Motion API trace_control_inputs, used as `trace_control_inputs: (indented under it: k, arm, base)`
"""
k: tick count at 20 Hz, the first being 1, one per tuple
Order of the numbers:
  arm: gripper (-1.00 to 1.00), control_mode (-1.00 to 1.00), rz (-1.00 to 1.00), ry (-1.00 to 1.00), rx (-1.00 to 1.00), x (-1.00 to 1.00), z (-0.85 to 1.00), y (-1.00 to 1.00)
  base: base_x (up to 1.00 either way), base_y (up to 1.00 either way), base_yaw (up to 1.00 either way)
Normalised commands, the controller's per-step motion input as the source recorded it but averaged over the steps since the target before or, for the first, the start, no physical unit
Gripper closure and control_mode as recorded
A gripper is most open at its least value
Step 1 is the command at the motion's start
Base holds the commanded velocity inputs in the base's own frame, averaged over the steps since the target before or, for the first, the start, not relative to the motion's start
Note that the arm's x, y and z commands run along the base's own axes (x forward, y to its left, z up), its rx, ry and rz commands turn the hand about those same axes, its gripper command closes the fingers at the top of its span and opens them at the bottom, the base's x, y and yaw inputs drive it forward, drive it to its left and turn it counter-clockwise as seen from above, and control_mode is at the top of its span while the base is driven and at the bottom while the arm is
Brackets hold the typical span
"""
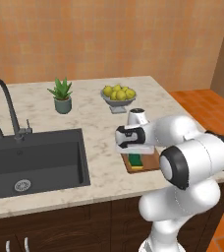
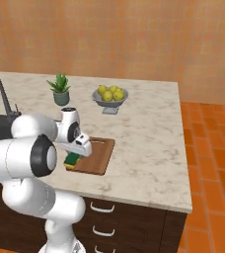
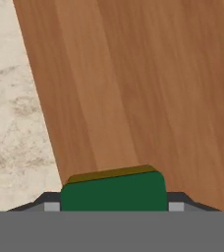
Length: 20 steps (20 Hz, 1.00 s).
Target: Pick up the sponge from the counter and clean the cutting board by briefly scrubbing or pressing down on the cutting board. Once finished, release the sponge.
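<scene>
Your hand pinches the sponge on the cutting board; pickup is done, scrubbing and release remain.

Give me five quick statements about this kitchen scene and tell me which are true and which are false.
1. The sponge is held between the hand's fingers. True.
2. The sponge is over the cutting board. True.
3. The bowl holds red apples. False: the fruit in it is yellow.
4. The potted plant stands inside the sink. False: it stands on the counter behind the sink.
5. The cutting board lies on the counter. True.
</scene>
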Motion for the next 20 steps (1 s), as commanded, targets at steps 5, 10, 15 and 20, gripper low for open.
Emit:
trace_control_inputs:
  k: [5,10,15,20]
  arm:
    - [1.00,-1.00,0.11,-0.08,0.00,0.00,-0.39,0.00]
    - [1.00,-1.00,0.10,-0.13,0.00,0.00,-0.26,0.00]
    - [1.00,-1.00,0.09,-0.14,0.00,0.08,-0.18,0.00]
    - [1.00,-1.00,0.07,-0.03,0.00,0.04,0.00,0.00]
  base:
    - [0.00,0.00,0.00]
    - [0.00,0.00,0.00]
    - [0.00,0.00,0.00]
    - [0.00,0.00,0.00]
